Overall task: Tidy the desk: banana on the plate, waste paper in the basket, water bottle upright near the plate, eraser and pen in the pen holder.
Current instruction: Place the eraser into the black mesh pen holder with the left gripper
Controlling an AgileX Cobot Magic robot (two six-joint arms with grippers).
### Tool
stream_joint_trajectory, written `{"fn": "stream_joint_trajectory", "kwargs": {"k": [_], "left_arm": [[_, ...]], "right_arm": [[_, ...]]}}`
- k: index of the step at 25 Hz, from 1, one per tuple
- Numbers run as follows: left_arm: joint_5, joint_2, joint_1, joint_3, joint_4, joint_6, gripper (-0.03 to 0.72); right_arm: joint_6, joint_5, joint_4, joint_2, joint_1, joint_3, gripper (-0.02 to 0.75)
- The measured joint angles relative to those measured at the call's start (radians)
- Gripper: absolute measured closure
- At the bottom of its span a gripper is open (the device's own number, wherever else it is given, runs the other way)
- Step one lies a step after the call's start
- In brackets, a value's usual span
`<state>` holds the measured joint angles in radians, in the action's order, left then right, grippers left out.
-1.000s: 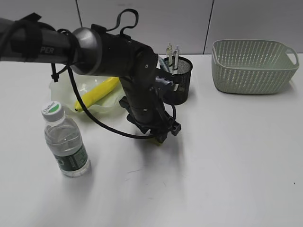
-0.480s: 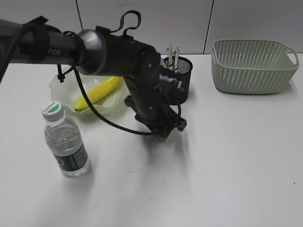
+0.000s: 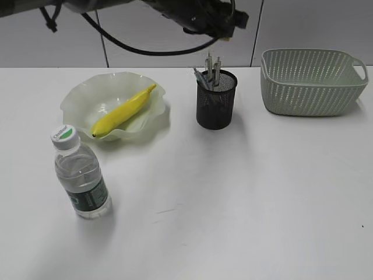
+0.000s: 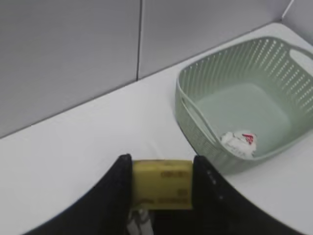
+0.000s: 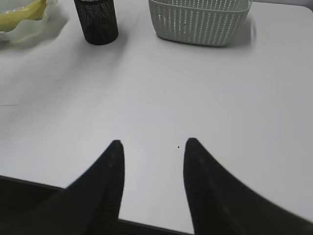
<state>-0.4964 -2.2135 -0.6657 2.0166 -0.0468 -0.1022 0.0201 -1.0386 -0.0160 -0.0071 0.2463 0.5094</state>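
Left gripper [image 4: 161,183] clamps a yellow rectangular eraser [image 4: 161,182] between its black fingers, high above the black mesh cylindrical pen holder [image 3: 216,99]. Best move, likely: centre over the holder's mouth, clear of the pens [image 3: 210,71] standing in it, descend — then release. Right gripper [image 5: 152,161] hangs part-open and empty, well in front of the holder.

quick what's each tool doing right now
Left tool: closed on the yellow eraser.
Right tool: open, holding nothing.
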Motion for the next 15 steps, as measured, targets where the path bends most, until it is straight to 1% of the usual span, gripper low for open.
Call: {"fn": "stream_joint_trajectory", "kwargs": {"k": [5, 7, 9, 13, 15], "left_arm": [[0.021, -0.037, 0.021, 0.007, 0.000, 0.000, 0.406], [0.005, -0.069, 0.021, 0.007, -0.001, 0.000, 0.390], [-0.018, -0.091, 0.021, 0.005, -0.006, 0.000, 0.344], [-0.060, -0.094, 0.021, 0.005, -0.008, 0.000, 0.219], [-0.086, -0.080, 0.021, 0.005, -0.011, 0.000, 0.194]], "right_arm": [[0.000, 0.000, 0.000, 0.000, 0.000, 0.000, 0.423], [0.000, 0.000, 0.000, 0.000, 0.000, 0.000, 0.427], [0.000, 0.000, 0.000, 0.000, 0.000, 0.000, 0.428], [0.000, 0.000, 0.000, 0.000, 0.000, 0.000, 0.428], [0.000, 0.000, 0.000, 0.000, 0.000, 0.000, 0.428]]}}
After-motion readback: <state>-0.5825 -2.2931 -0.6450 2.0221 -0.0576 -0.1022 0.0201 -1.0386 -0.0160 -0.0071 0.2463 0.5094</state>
